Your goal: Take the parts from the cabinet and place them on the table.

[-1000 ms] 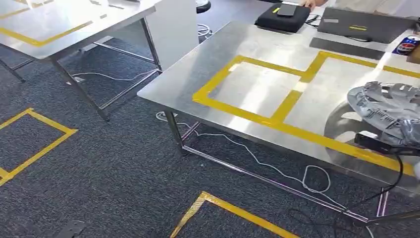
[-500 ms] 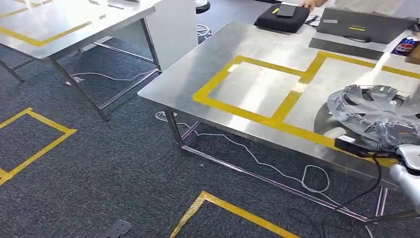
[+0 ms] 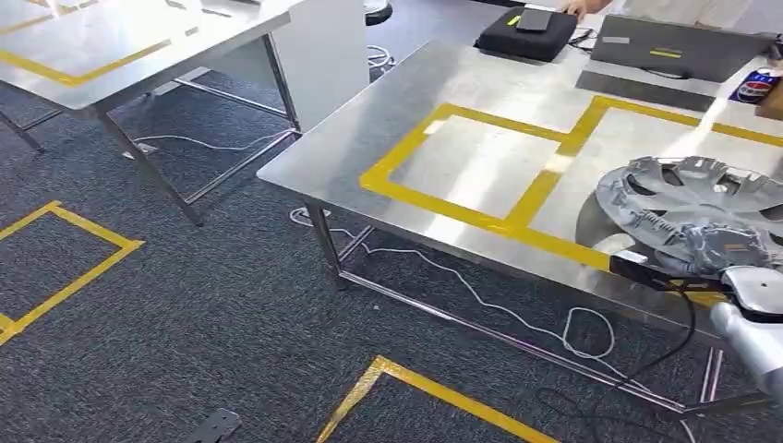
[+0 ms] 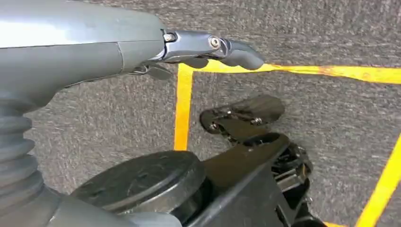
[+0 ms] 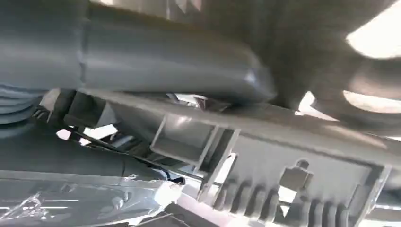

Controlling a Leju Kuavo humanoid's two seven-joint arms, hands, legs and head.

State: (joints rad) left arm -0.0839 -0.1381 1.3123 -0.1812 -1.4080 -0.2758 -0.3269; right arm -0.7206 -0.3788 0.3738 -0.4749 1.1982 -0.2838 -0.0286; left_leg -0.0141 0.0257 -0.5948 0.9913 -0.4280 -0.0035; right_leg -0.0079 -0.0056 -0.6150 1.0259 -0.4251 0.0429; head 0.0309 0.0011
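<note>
Your silver plastic wheel cover [image 3: 697,208], round with spoked cut-outs, is over the near right corner of the steel table [image 3: 480,92], above the right-hand yellow tape square [image 3: 628,148]. I can't tell whether it's resting on the surface or just above it.

Right hand [image 5: 175,71]: the wrist view has the thick grey thumb lying across the cover's ribbed rim [image 5: 283,184], so it's gripping the cover at the near edge. The head view shows just the silver forearm [image 3: 752,323] coming in under that edge.

Left hand [image 4: 208,47]: hangs over the carpet, fingers curled in, nothing in them.

Handling, my read:
- Light, thin, wide shell. It'll flex and tip when held from one edge.
- Clips and ribs on the back look breakable, so set it down flat, don't drop it.
- The rim is the best hold; the spokes look weaker.

Hard to see: the cover's far right side is cut off, the fingers under it are hidden, and the right wrist view is blurred. The cabinet isn't identifiable from here.
</note>
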